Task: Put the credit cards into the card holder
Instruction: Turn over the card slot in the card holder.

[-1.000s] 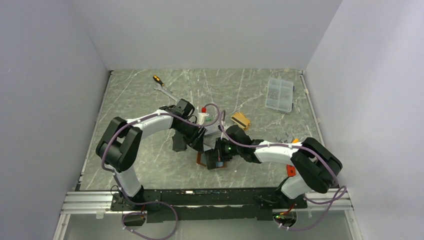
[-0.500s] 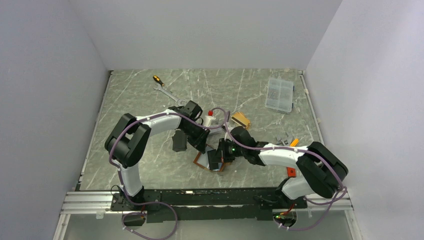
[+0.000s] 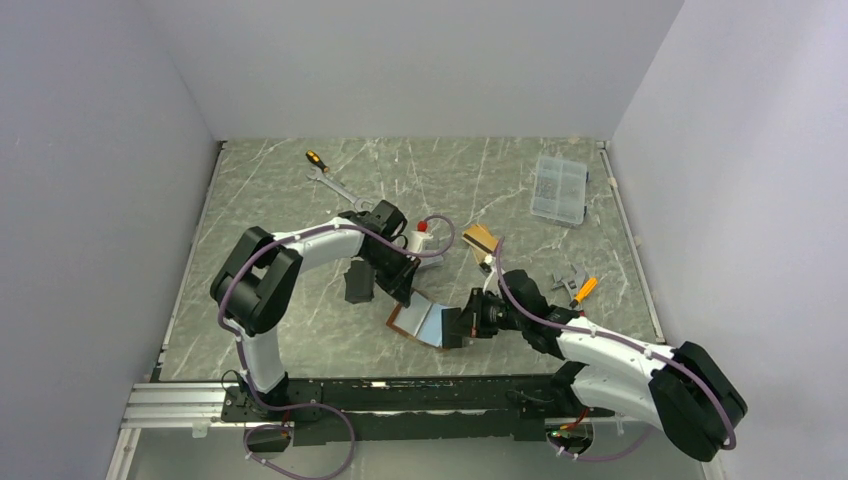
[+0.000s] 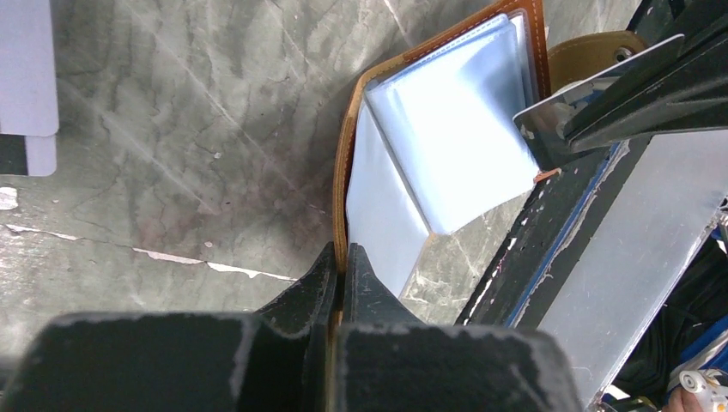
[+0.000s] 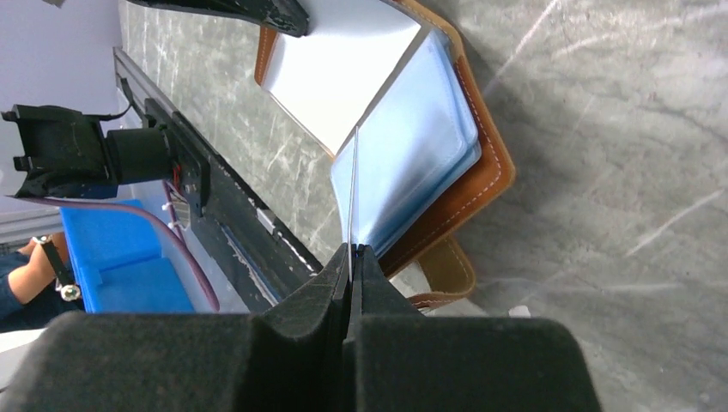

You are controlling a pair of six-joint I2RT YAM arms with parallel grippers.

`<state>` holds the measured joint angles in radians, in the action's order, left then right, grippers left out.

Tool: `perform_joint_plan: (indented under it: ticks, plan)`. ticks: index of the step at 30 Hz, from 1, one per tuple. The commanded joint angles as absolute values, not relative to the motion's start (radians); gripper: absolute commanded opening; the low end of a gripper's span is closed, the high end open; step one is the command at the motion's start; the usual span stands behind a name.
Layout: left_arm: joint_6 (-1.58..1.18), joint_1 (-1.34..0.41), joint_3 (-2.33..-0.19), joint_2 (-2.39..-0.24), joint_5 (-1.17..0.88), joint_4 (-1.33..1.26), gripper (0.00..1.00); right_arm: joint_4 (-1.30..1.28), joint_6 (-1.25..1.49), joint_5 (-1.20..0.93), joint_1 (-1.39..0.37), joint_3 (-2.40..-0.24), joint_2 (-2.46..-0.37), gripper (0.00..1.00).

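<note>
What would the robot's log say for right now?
left hand: shut on wallet edge | right hand: shut on card | card: at sleeves | wallet: open

A clear compartment box (image 3: 560,188) sat far right on the counter (image 3: 270,330); a wrench (image 3: 335,186) and a screwdriver (image 3: 316,160) lay far left.

The grey marbled desk (image 3: 280,330) carries the open card holder (image 3: 420,318), gold credit cards (image 3: 481,240), black cards (image 3: 357,284), wrench (image 3: 332,184) and clear compartment box (image 3: 560,188).

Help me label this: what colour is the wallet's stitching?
White, on the tan-brown wallet; clearest in the right wrist view.
</note>
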<state>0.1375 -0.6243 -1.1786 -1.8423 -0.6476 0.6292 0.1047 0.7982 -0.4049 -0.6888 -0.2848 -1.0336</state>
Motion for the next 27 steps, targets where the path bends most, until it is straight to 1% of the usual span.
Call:
perform_joint_plan:
  ticks: [1, 13, 20, 27]
  plan:
    - [0.159, -0.645, -1.211, -1.801, -0.630, 0.653, 0.00, 0.076, 0.825, -0.411, -0.686, -0.255, -0.991, 0.00]
    - [0.163, -0.652, -1.197, -1.775, -0.604, 0.646, 0.00, 0.036, 0.840, -0.412, -0.686, -0.212, -0.929, 0.00]
    - [0.162, -0.657, -1.202, -1.784, -0.598, 0.649, 0.00, 0.070, 0.851, -0.432, -0.687, -0.200, -0.956, 0.00]
    - [0.161, -0.659, -1.204, -1.789, -0.589, 0.650, 0.00, 0.076, 0.866, -0.459, -0.686, -0.161, -0.940, 0.00]
